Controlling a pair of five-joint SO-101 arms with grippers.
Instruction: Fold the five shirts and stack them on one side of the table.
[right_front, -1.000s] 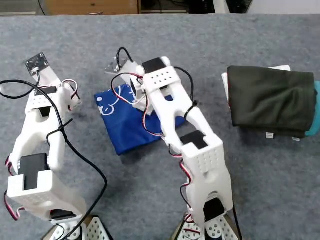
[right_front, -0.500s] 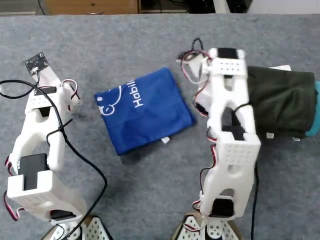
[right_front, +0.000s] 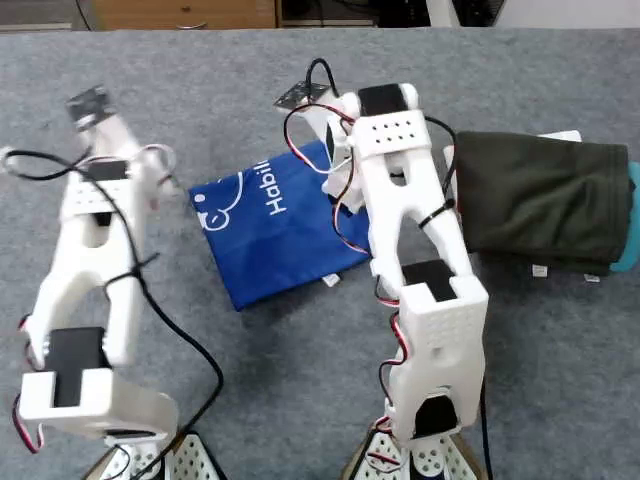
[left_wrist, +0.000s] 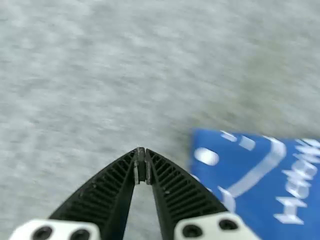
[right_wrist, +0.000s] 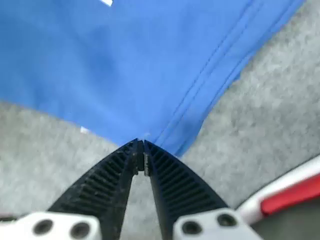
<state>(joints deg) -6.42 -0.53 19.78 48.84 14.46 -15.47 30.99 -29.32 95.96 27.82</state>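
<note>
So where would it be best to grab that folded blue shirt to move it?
Probably its edge facing the stack of folded shirts: the blue shirt lies flat, so only an edge offers something to pinch. The right gripper, shut now, sits right at that edge; it could open and come in low from the stack's side.

Right arm (right_front: 398, 185) back over blue shirt (right_front: 268, 240)

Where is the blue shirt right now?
In the high view the blue shirt lies folded near the middle of the table, between the left arm and the right arm, left of the dark green pile.
</note>
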